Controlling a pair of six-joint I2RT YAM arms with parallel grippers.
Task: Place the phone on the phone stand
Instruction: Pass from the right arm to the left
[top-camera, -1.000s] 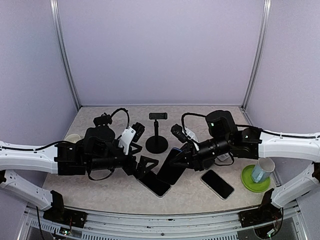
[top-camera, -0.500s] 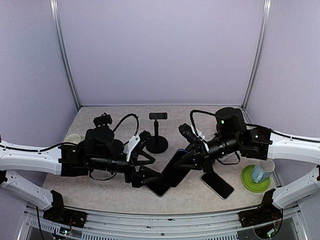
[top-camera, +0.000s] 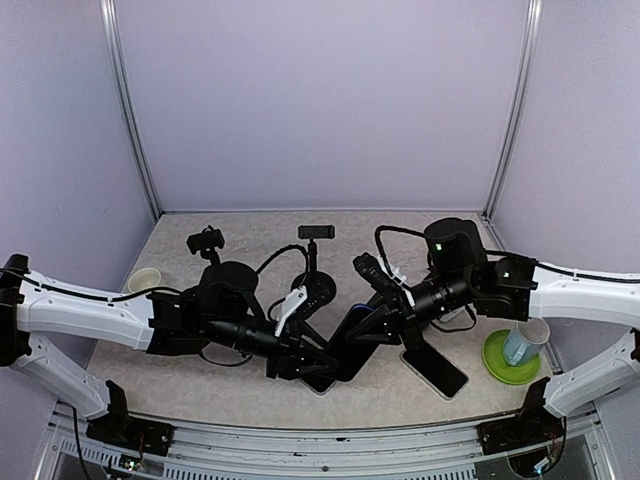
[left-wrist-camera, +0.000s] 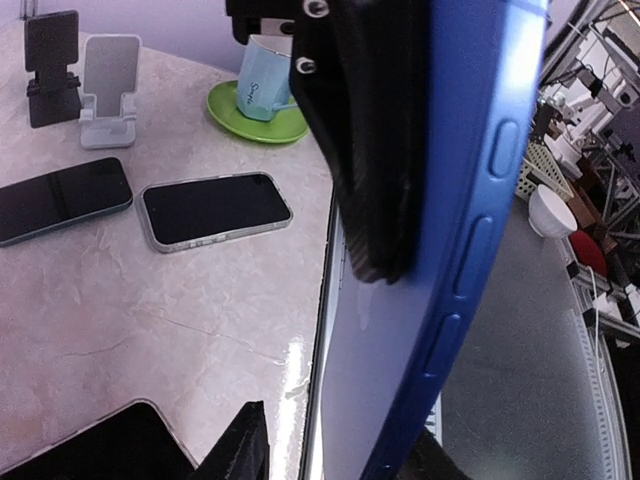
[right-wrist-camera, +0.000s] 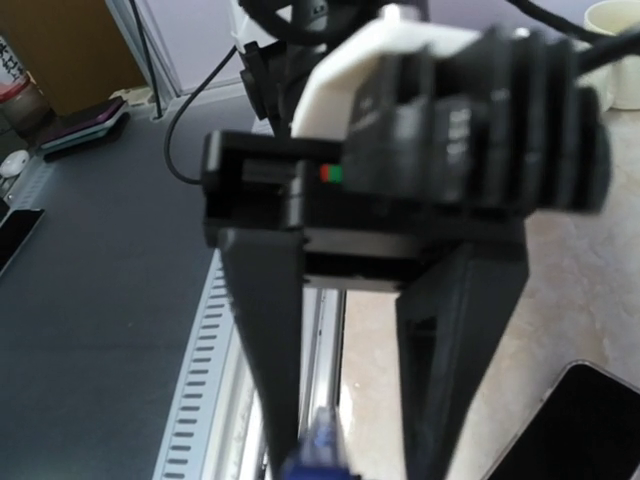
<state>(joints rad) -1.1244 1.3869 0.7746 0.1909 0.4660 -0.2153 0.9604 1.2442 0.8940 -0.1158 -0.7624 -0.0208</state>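
Above the marbled tabletop (top-camera: 240, 388), the right end effector (top-camera: 373, 322) clamped the blue phone (top-camera: 350, 345) tilted in mid-air, seemingly so the left end effector (top-camera: 310, 360), fingers apart astride it, could take it toward the phone stand (top-camera: 314, 272).

Phone (left-wrist-camera: 470, 250) in black right pincer (right-wrist-camera: 355, 455): blue edge | table (left-wrist-camera: 150, 300): beige, marbled veining | saucer (left-wrist-camera: 225, 105) right of that pincer: lime green | cup (left-wrist-camera: 262, 75): pale blue | phone stand (top-camera: 316, 232) behind pincer: black | walls (top-camera: 320, 100): lilac
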